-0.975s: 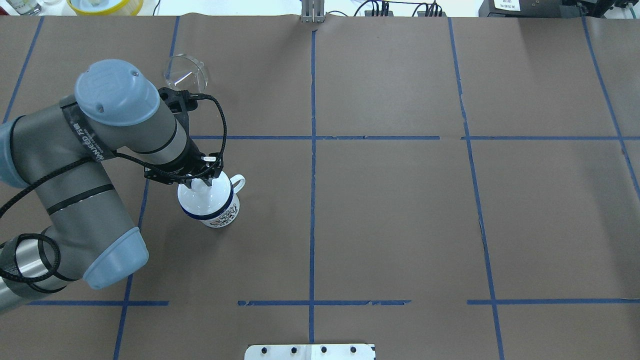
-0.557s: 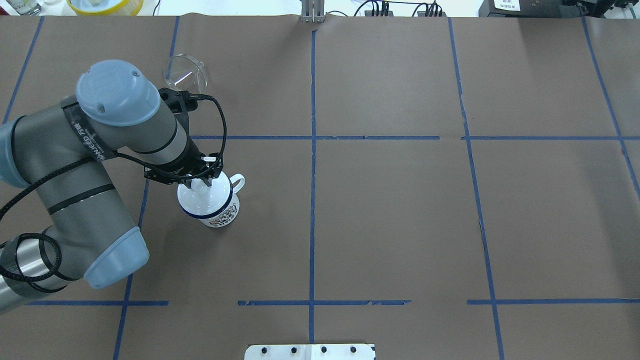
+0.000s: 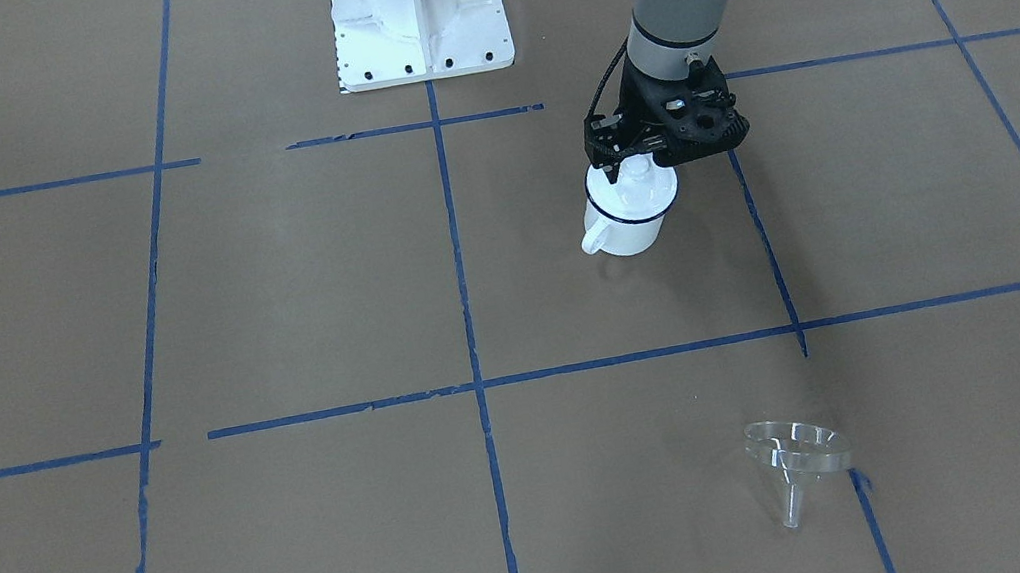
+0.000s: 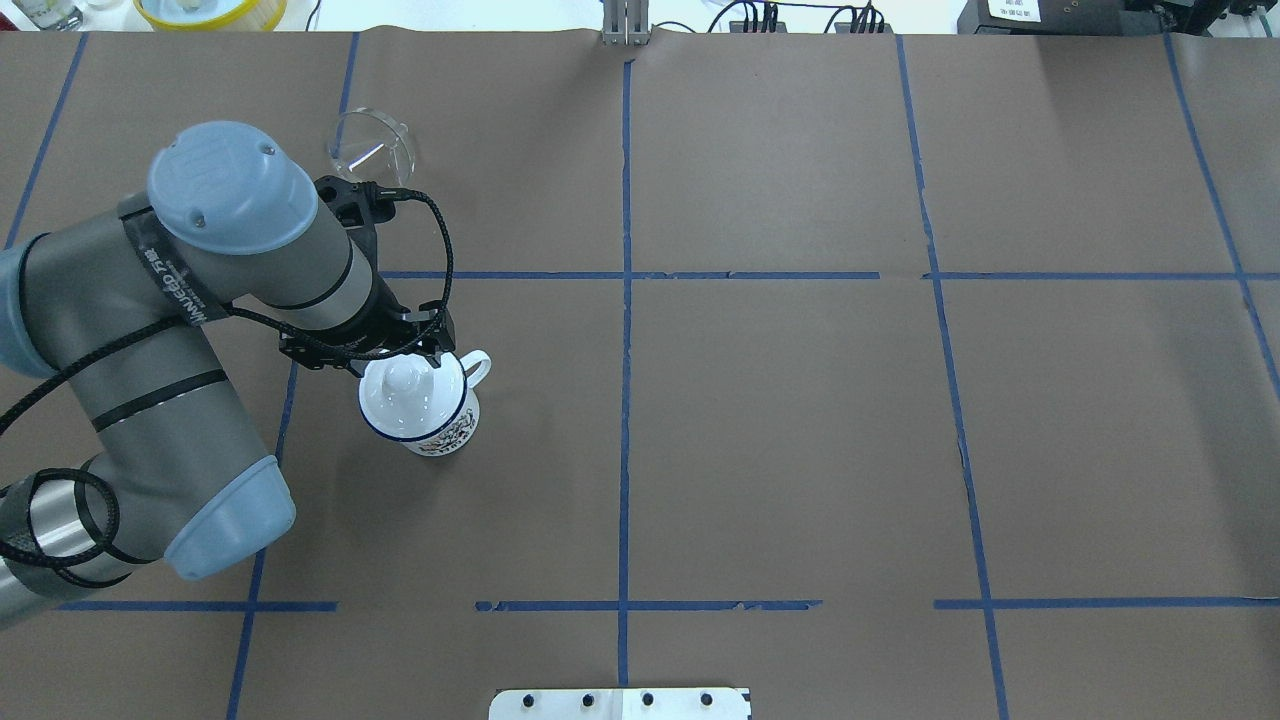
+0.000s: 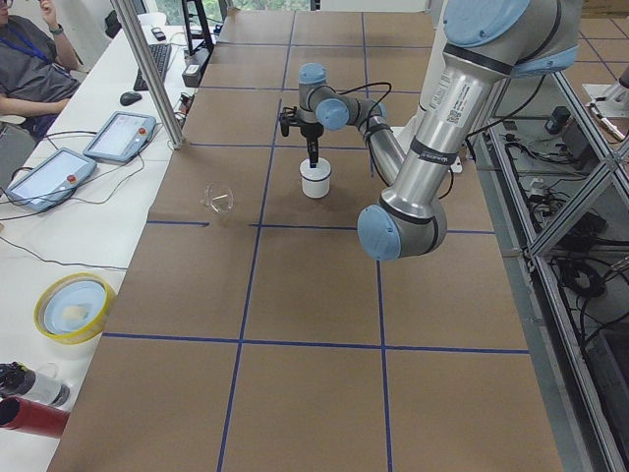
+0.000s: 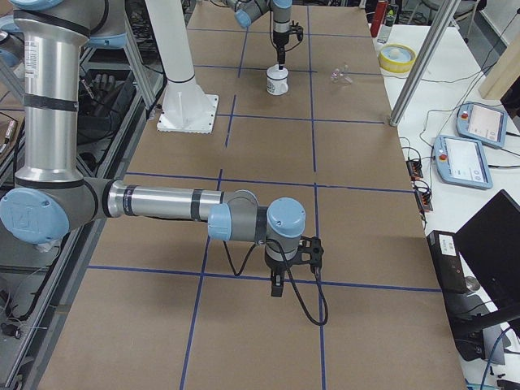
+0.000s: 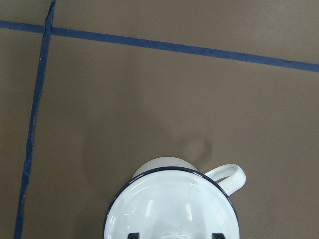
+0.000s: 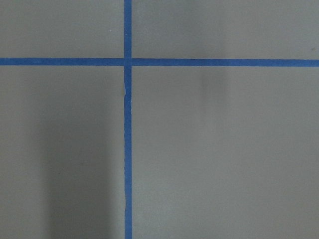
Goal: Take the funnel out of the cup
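Observation:
The clear funnel [image 4: 370,150] lies on its side on the table, away from the cup, at the far left; it also shows in the front view [image 3: 795,456]. The cup [image 4: 440,432], a white mug with a blue rim, stands upright with a round white knobbed lid [image 4: 410,395] on it. My left gripper [image 4: 405,355] hangs just above the lid's knob. In the left wrist view [image 7: 173,235] its fingertips stand apart, open and empty, either side of the knob. My right gripper [image 6: 276,288] points down over bare table far off; I cannot tell its state.
The robot's white base plate [image 3: 417,17] sits at the table's near edge. A yellow bowl [image 4: 210,10] and operator tablets [image 5: 118,138] lie beyond the far edge. Blue tape lines grid the brown table.
My left gripper has opened wider around the lid's knob. The lid, the mug and the funnel have not moved.

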`<state>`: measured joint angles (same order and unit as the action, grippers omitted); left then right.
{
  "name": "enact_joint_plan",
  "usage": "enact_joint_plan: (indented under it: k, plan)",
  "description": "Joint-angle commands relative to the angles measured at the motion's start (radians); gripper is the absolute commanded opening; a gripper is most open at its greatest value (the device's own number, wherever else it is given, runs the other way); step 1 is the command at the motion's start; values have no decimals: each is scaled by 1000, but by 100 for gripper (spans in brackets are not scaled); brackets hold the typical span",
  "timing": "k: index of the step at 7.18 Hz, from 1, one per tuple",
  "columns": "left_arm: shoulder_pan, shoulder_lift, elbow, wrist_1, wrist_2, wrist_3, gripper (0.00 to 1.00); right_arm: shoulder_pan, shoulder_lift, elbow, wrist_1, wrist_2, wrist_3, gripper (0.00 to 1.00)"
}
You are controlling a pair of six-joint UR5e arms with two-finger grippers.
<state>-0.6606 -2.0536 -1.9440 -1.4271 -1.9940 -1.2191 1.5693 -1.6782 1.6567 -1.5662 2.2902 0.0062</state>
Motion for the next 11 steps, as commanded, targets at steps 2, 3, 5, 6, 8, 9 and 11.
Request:
enact_joint_plan:
  k: [2, 3, 5, 6, 8, 9, 11]
  plan:
    - [-101, 62, -103, -7, -6, 195, 100, 0, 0, 0, 0, 0, 0, 100]
    - [-226, 119, -110, -36, -58, 377, 100, 0, 0, -1, 0, 0, 0, 100]
    - [-522, 310, -72, -142, -240, 772, 100, 0, 0, -1, 0, 0, 0, 100]
    - [-653, 379, -17, -154, -315, 873, 100, 0, 0, 0, 0, 0, 0, 100]
    - [-741, 494, 167, -171, -324, 886, 100, 0, 0, -1, 0, 0, 0, 100]
    - [-787, 515, 239, -256, -316, 973, 100, 0, 0, -1, 0, 0, 0, 100]
    - [-892, 594, 310, -268, -324, 1240, 100, 0, 0, 0, 0, 0, 0, 100]
